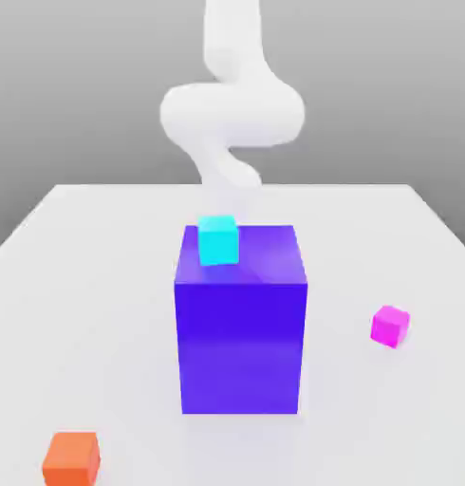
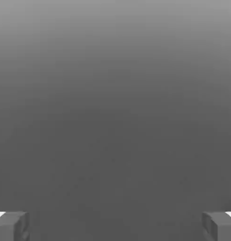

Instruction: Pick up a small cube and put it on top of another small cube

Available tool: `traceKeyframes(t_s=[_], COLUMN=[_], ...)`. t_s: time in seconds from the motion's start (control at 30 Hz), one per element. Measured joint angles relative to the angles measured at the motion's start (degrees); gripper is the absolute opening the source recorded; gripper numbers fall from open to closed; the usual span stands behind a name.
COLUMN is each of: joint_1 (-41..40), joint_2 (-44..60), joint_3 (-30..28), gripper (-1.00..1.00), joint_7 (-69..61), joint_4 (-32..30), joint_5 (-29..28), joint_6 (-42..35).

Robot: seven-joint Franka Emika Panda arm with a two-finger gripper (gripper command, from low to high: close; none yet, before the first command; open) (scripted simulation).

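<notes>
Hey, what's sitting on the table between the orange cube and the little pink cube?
In the exterior view, the big purple block stands between the orange cube and the pink cube, with a cyan cube on top of it.

From my remote station: a large block stands mid-table, a small cube on its top near the middle (toward the exterior view's left). Another small cube lies to the right, a third near-left; the arm rises behind.
</notes>
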Motion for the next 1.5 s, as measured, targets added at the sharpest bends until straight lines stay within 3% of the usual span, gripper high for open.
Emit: traceKeyframes(t_s=[0.5, 0.83, 0.97, 1.07, 1.2, 1.33, 1.37, 1.5], joint_1=[16.9, 25.5, 27.5, 28.8, 33.1, 42.5, 43.7, 43.7], joint_2=[19.7, 32.3, 37.4, 41.6, 49.2, 56.9, 58.0, 58.0], joint_3=[7.1, 15.8, 19.7, 20.9, 13.5, 2.9, 1.6, 1.6], gripper=[0.0, 0.0, 0.0, 0.0, 0.0, 0.0, -1.0, -1.0], joint_7=[-6.4, -6.3, -3.3, 1.7, 10.6, 15.4, 15.7, 15.8], joint_4=[-15.0, -25.0, -29.1, -31.6, -30.5, -29.0, -28.8, -28.8], joint_5=[9.7, 10.5, 6.6, -0.4, -13.3, -19.3, -19.5, -19.6], joint_6=[14.1, 23.9, 28.1, 31.4, 37.1, 43.3, 44.3, 44.3])
